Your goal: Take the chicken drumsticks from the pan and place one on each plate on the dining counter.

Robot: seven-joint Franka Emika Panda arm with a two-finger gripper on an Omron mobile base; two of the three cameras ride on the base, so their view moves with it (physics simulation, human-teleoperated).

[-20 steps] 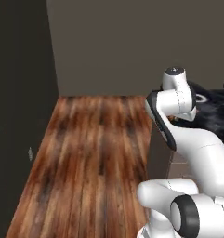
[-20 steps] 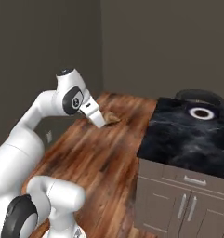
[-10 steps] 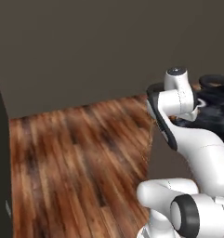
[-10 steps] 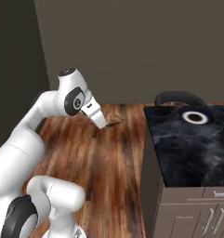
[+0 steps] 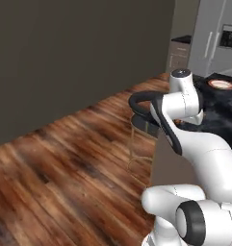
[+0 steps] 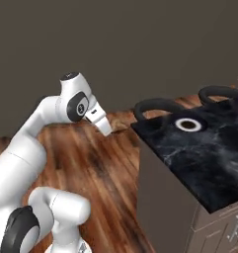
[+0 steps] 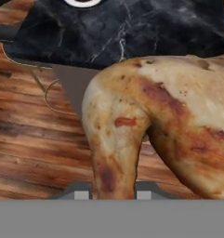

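Swung rightward with the base; fingers (image 7: 108, 194) clenched on chicken drumstick (image 7: 150, 135), hiding fingertips; plate (image 6: 188, 124) on dining counter (image 6: 199, 158).

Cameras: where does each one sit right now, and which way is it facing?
Left base view: behind the arm's left, facing wood floor, dark wall and the counter; arm at right.
Right base view: behind its right, facing the same counter; arm at left.
Hand view: along the jaws, past the held drumstick to that counter.
All three share the counter.
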